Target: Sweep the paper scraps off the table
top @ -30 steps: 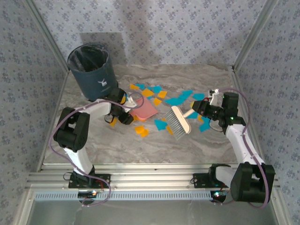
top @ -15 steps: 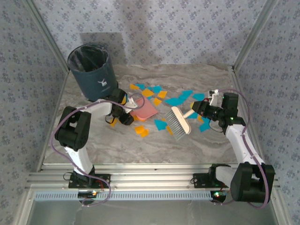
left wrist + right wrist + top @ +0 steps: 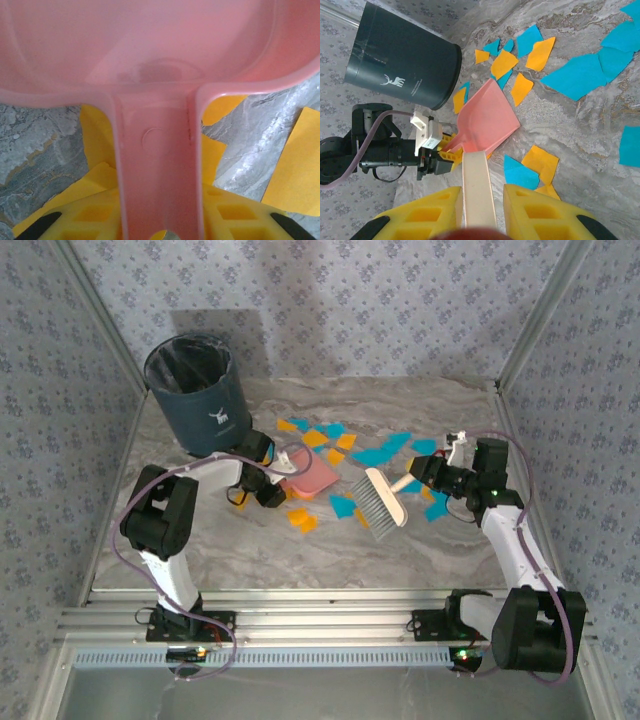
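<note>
On the table point(image 3: 300, 560), the bin point(image 3: 196, 390) stands upper left; the dustpan point(image 3: 310, 478) lies centre, the brush point(image 3: 378, 498) just right, paper scraps point(image 3: 385, 452) around both.

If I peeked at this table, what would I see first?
The bright orange and blue paper scraps strewn across the middle of the grey table would catch your eye first. Right among them, the left pincer grips a pink dustpan by its handle, and the right pincer holds a pale brush beside it. A big dark bin stands at the back left.
</note>
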Available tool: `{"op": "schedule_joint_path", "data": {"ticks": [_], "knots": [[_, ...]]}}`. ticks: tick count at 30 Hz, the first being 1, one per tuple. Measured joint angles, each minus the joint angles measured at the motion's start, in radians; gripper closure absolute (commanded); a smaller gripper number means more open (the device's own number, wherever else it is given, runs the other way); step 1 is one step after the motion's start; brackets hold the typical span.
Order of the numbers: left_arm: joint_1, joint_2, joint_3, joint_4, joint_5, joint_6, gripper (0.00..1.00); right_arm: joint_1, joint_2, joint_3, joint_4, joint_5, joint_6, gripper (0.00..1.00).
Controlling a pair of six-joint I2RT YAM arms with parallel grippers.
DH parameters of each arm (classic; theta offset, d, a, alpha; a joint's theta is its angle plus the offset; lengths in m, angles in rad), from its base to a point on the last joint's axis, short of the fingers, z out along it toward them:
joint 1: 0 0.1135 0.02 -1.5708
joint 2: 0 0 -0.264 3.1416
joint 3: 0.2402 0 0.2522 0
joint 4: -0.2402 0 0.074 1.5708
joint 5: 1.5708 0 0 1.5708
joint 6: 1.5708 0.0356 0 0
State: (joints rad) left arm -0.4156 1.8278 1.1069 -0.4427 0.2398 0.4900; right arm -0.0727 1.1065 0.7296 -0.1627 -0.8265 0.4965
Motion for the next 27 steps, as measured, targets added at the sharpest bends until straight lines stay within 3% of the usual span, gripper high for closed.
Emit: {"op": "schedule_joint_path", "data": {"ticks": [9,17,27], "knots": [[-0.013,-0.001,0.036,-0.056,-0.012,0.011,0.80,0.000,0.000,-0.001,-0.007,0.002,0.000,1.00],[-0.043,-0.051,0.094,-0.143,-0.020,0.028,0.99,-0.001,-0.032,-0.015,-0.019,0.027,-0.001,1.00],[-0.058,-0.147,0.151,-0.323,-0.031,0.032,1.00,-0.011,-0.078,-0.037,-0.018,0.072,0.000,1.00]]}}
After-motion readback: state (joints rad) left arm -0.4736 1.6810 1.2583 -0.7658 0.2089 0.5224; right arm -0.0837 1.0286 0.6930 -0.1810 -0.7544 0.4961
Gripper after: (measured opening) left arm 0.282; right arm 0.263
